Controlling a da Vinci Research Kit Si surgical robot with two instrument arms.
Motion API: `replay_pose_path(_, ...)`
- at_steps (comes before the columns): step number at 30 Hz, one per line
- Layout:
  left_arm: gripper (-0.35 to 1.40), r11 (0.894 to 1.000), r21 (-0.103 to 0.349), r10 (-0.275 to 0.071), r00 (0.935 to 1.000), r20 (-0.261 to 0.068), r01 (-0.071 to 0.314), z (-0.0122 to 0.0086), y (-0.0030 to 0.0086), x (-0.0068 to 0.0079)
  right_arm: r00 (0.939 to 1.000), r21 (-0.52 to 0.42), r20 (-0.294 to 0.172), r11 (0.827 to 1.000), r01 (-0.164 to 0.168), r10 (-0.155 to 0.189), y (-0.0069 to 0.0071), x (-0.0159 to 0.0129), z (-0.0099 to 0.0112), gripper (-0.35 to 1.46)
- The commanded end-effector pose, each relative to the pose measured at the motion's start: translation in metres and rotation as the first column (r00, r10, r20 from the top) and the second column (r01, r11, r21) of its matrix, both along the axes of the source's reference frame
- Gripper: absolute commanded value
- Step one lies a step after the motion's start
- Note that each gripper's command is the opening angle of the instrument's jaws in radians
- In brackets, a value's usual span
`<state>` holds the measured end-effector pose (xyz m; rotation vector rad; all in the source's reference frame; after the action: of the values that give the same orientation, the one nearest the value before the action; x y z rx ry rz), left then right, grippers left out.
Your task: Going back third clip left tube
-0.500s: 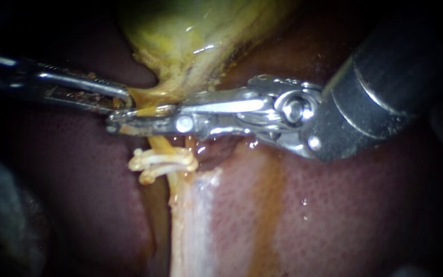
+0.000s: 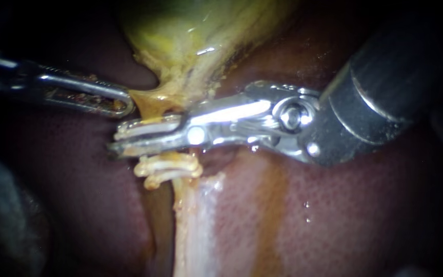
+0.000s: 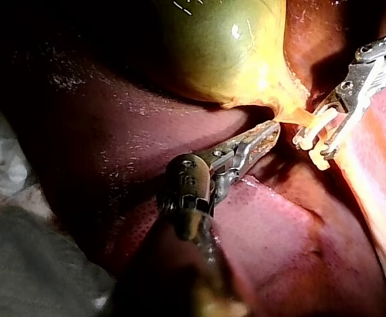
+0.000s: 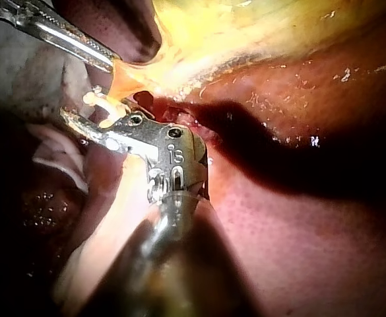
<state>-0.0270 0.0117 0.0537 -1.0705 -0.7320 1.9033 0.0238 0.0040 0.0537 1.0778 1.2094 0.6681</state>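
The left instrument point(image 2: 125, 102) comes in from the left, and its jaws are closed on the amber tissue of the gallbladder neck point(image 2: 152, 100), just under the yellow-green gallbladder point(image 2: 190, 25). In the left wrist view the same jaws point(image 3: 268, 132) reach up to that yellow fold and pinch its edge.

From the neck a thin tan tube point(image 2: 183, 215) runs down over the dark red liver point(image 2: 360, 215). Two cream-white clips point(image 2: 167, 169) sit across the tube close together, each a small bar with a rounded knob at its end. They look glossy and slightly stained yellow.

The clips lie just below the right instrument point(image 2: 116, 141), very close to its lower jaw but not held by it. This instrument enters from the upper right, and its jaws stand open with a narrow gap, lying across the tube between the neck and the clips. A pale strip point(image 2: 149, 125) lies along the upper jaw. Whether it is another clip I cannot tell. In the right wrist view a cream clip point(image 4: 100, 105) sits just beside the jaw tips.
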Motion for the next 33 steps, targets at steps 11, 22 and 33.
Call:
replay_pose_path(11, -0.35, 1.0, 0.0, -0.001, 1.0, 0.0, 0.001, -0.0001, 0.0, 0.0, 0.9992, -0.06, 0.013, 0.997, -0.038, 0.039, -0.0005, -0.0001, 0.0028, 0.44)
replay_pose_path(22, -0.35, 1.0, 0.0, -0.001, 1.0, 0.0, 0.001, -0.0001, 0.0, 0.0, 0.9844, -0.217, 0.088, 0.967, -0.131, 0.153, 0.0014, -0.0011, 0.0058, 0.49)
replay_pose_path(33, -0.35, 1.0, 0.0, -0.001, 1.0, 0.0, 0.001, -0.0001, 0.0, 0.0001, 0.9929, -0.401, 0.066, 0.914, -0.064, 0.099, 0.0007, -0.0043, 0.0053, 0.5)
